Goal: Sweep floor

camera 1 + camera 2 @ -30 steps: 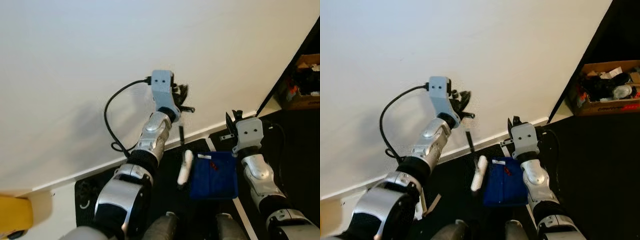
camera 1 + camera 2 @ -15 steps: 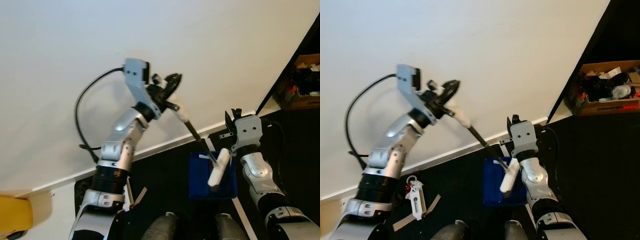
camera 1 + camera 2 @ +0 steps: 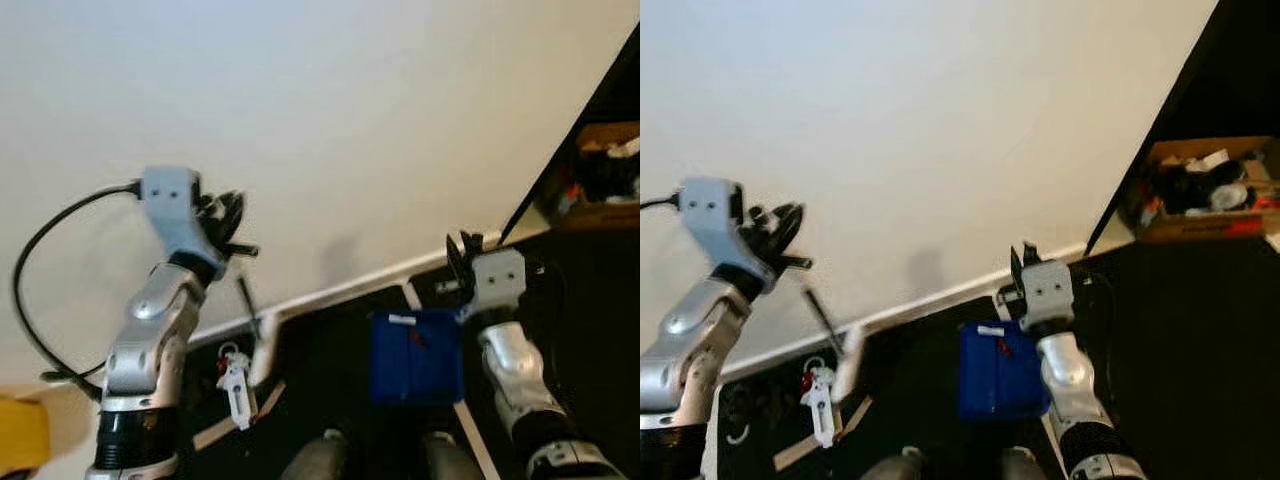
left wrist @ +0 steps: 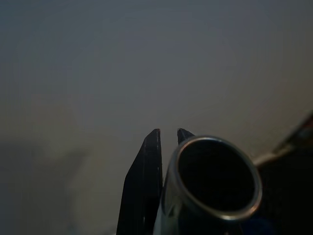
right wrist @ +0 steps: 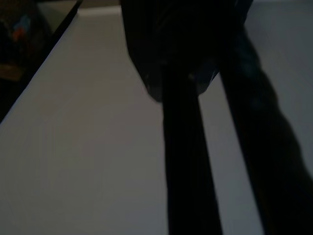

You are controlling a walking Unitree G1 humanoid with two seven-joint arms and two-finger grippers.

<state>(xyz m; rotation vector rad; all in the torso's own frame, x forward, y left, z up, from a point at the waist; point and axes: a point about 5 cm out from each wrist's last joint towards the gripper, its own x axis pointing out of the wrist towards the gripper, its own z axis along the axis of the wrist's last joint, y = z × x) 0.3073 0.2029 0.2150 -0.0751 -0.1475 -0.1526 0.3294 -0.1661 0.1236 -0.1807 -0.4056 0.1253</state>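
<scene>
A small broom (image 3: 250, 320) is held high by the left gripper (image 3: 228, 222), fingers clamped on the top of its dark handle, so the white brush end hangs down to the dark floor (image 3: 1200, 330) beside the white skirting board (image 3: 330, 290); this is judged a sweeping stance, with the head set next to the litter. The litter is a white tag with red marks (image 3: 235, 380) and a cardboard strip (image 3: 235, 420), lying on the floor near the skirting, just left of the brush. A blue dustpan (image 3: 415, 355) is held low by the right gripper (image 3: 462, 262) at the floor's wall edge, well apart from the litter, presumably parked as the collecting point; a small red scrap and a white bit are seen on it. The right fingers are seen closed around the dustpan's handle in the right wrist view, though that view is dark. In the left wrist view the broom handle's hollow end is seen pressed against one black finger (image 4: 144, 191), a grip detail hidden by motion blur in the eye views. Only the eye views give the floor layout, including a cardboard box of clutter (image 3: 1205, 190) in the far right corner.
</scene>
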